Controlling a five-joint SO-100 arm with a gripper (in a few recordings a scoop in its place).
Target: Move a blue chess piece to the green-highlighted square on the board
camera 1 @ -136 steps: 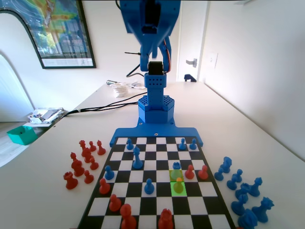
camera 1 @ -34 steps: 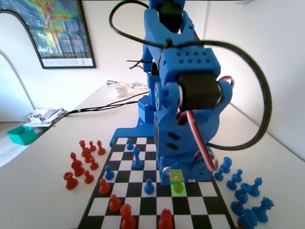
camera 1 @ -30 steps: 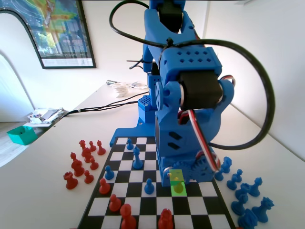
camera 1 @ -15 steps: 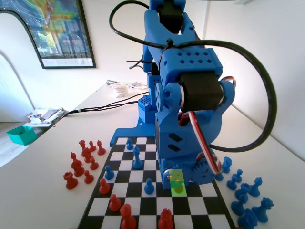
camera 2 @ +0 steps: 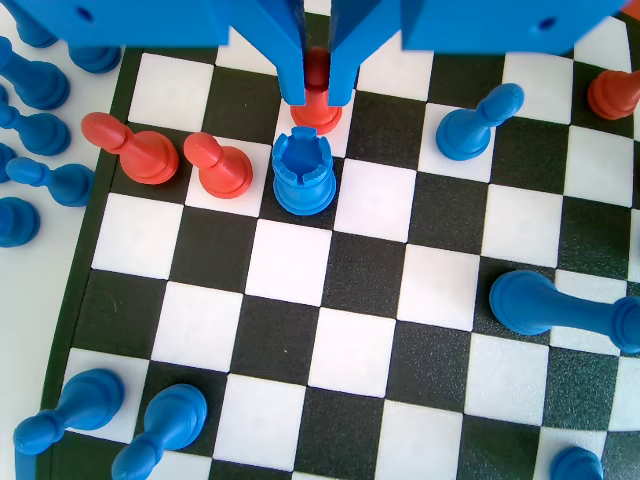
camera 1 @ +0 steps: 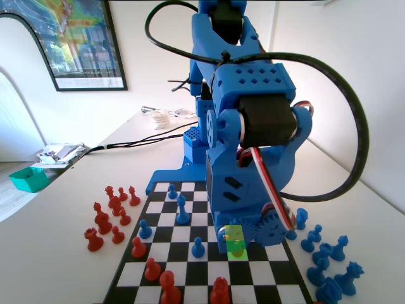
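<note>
While the fingers (camera 2: 318, 98) straddle a red pawn (camera 2: 318, 116) on the green-highlighted square (camera 1: 238, 251), grip untellable, I judge clearing it precedes moving the blue chess piece (camera 2: 303, 172).

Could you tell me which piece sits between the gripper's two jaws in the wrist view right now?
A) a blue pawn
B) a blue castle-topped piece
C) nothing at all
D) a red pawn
D: in the wrist view the gripper has its two jaws on either side of a red pawn, while the blue castle-topped piece stands one square nearer the camera, clear of the jaws.
</note>
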